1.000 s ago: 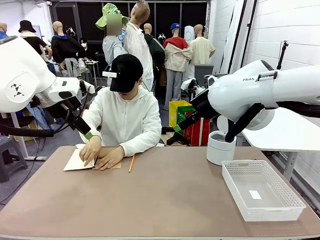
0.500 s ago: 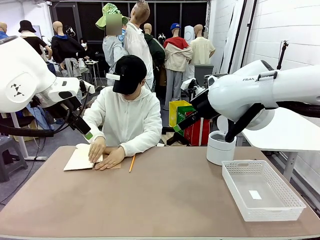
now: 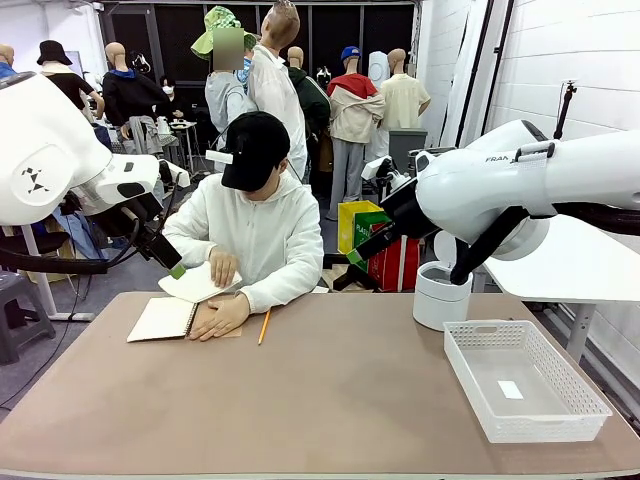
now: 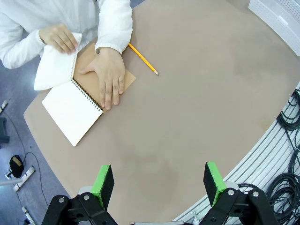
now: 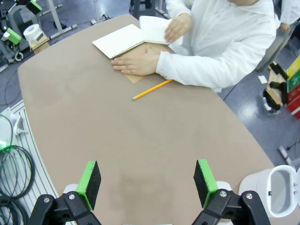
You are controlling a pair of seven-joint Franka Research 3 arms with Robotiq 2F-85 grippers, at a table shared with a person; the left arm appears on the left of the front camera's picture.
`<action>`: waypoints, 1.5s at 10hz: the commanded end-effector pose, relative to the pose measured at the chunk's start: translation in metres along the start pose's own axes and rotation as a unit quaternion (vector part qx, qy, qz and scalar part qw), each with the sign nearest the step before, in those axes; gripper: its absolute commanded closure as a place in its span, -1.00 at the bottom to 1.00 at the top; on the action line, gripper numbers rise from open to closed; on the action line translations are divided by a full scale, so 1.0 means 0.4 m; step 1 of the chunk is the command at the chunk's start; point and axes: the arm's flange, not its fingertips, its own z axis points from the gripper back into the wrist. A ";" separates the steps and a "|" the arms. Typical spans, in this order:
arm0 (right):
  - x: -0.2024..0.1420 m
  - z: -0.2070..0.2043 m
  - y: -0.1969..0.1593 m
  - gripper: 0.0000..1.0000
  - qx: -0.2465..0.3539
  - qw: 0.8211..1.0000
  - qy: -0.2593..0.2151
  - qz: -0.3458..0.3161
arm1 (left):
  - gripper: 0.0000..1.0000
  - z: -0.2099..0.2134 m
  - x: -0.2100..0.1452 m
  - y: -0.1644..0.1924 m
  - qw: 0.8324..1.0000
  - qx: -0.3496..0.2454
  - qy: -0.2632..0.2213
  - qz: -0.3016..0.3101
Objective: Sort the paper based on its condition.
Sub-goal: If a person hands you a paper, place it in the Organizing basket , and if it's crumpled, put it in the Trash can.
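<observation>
**Both end effectors spread wide and empty above the desk**

The left end effector (image 4: 158, 183) hangs over the brown desk (image 4: 201, 117) with its green pads far apart. Nothing sits between them and they touch nothing. The right end effector (image 5: 147, 185) is the same: jaws apart, nothing held, bare desk below it. From the front, both are raised off the surface, the left one (image 3: 176, 269) near the person's shoulder and the right one (image 3: 356, 256) well apart from everything on the desk.

The thin white sheet of paper (image 4: 54, 68) is at the far left end of the desk, on the person's side. One hand of the person (image 4: 58, 37) lifts it up from the spiral edge of an open spiral-bound notebook with white pages and a brown cardboard cover (image 4: 72, 110) (whether the sheet is free of the wire I cannot tell). The person's other hand (image 4: 110, 79) lies flat on the brown cover. A yellow pencil (image 4: 143, 59) lies just beside that hand.

A white plastic lattice basket (image 3: 525, 380) stands at the right end, well apart from the notebook, with a small white slip (image 3: 510, 389) on its floor.
</observation>
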 end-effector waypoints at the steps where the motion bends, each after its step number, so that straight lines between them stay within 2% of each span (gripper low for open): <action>1: -0.001 -0.002 0.003 -1.00 -0.001 1.000 0.001 -0.004 | -1.00 0.002 -0.001 0.001 1.000 -0.009 -0.003 -0.003; 15: -0.001 -0.002 0.003 -1.00 -0.001 1.000 0.001 -0.004 | -1.00 0.002 -0.001 0.001 1.000 -0.009 -0.003 -0.003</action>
